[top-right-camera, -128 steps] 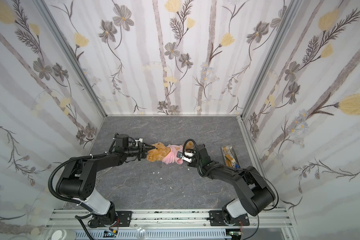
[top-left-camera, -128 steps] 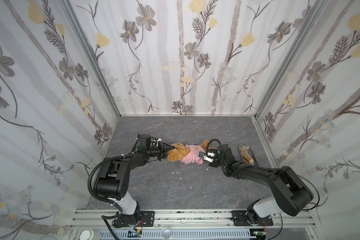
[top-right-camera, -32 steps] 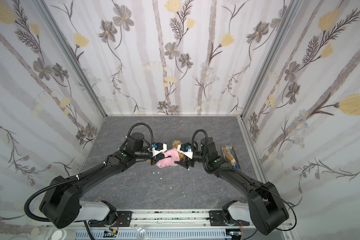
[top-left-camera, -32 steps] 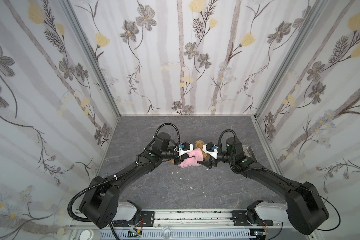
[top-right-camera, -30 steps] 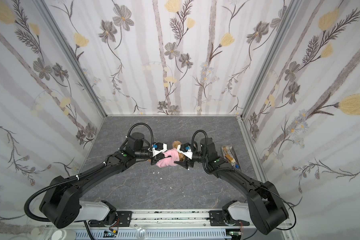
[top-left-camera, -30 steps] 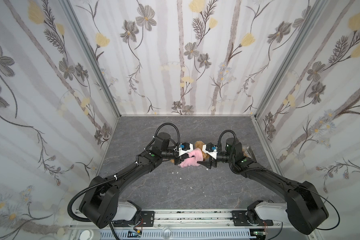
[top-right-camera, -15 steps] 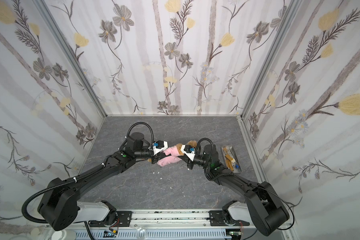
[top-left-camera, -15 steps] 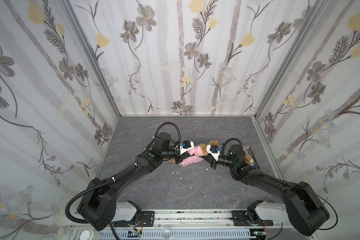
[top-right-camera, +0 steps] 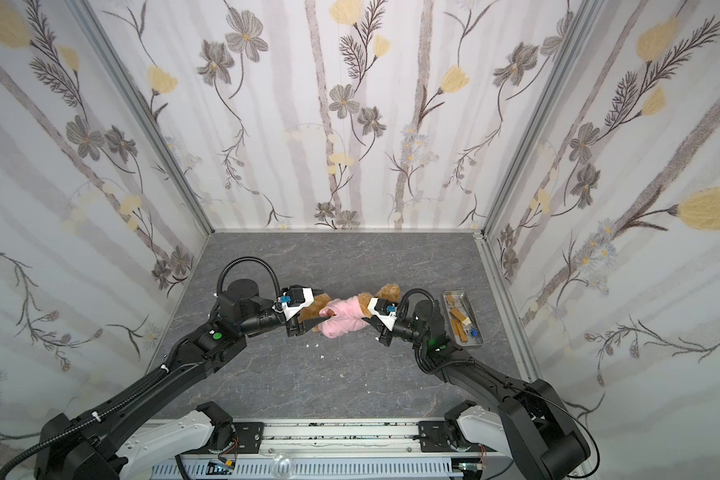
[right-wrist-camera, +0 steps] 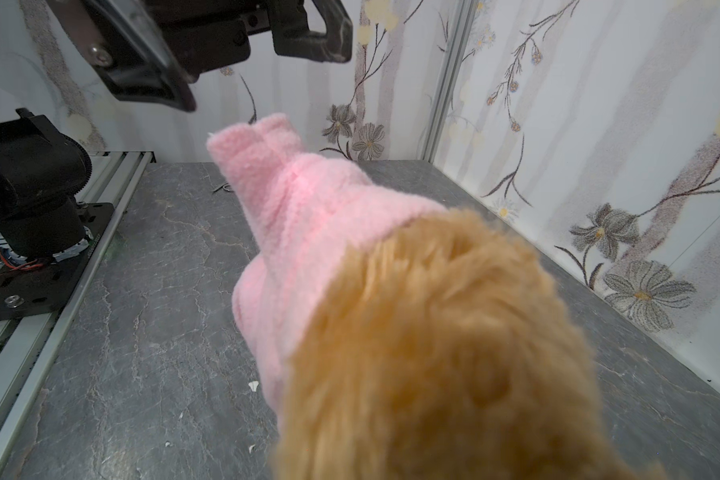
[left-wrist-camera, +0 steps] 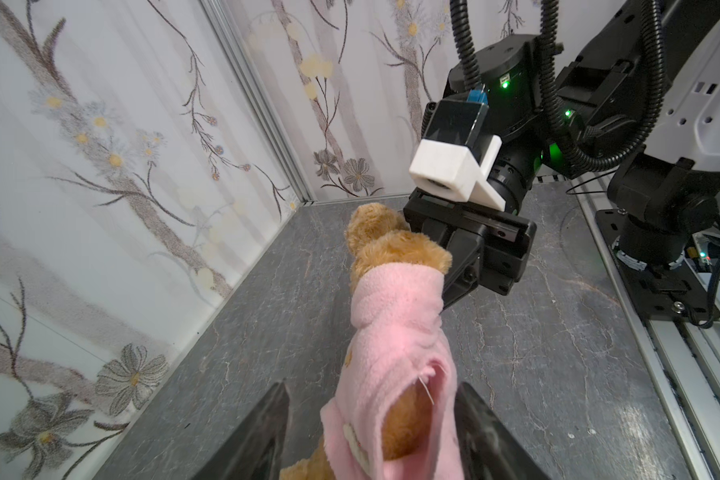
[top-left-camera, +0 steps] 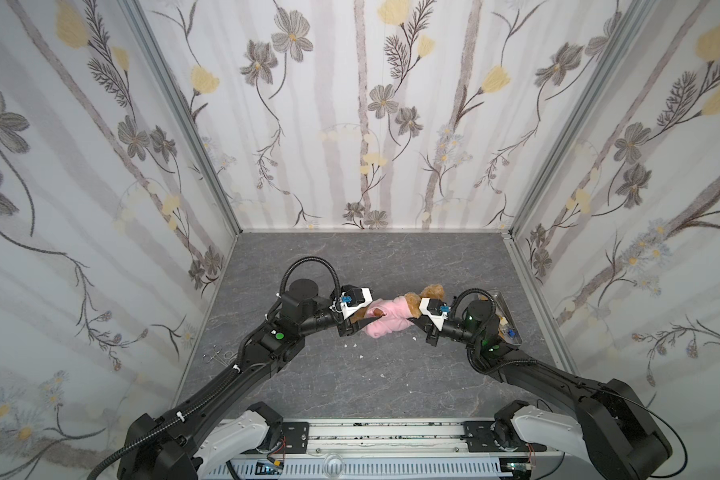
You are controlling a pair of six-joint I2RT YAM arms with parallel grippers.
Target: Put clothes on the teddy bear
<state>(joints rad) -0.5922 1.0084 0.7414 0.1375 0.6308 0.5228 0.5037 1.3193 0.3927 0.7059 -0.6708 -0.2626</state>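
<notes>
The teddy bear (top-left-camera: 431, 293) (top-right-camera: 388, 293), golden-brown and fluffy, hangs level above the floor in a pink hoodie (top-left-camera: 385, 319) (top-right-camera: 344, 319). My right gripper (top-left-camera: 413, 322) (top-right-camera: 368, 321) is shut on the bear at its head end; its jaws are hidden behind the bear's fur (right-wrist-camera: 454, 353) in the right wrist view. My left gripper (top-left-camera: 364, 322) (top-right-camera: 314, 319) (left-wrist-camera: 375, 436) is open, its fingers (left-wrist-camera: 262, 436) standing on either side of the hoodie's hem (left-wrist-camera: 395, 332) and the bear's legs. One finger has a clear gap to the cloth.
A metal tray (top-left-camera: 500, 305) (top-right-camera: 474, 332) with small items stands at the right wall. Small forceps (top-left-camera: 219, 357) lie by the left wall. White scraps (top-left-camera: 354, 345) dot the grey floor under the bear. Floral walls close three sides.
The left gripper's jaws have spread apart off the hoodie. The right gripper has closed at the bear's head end and risen, and the bear now lies stretched out between the two.
</notes>
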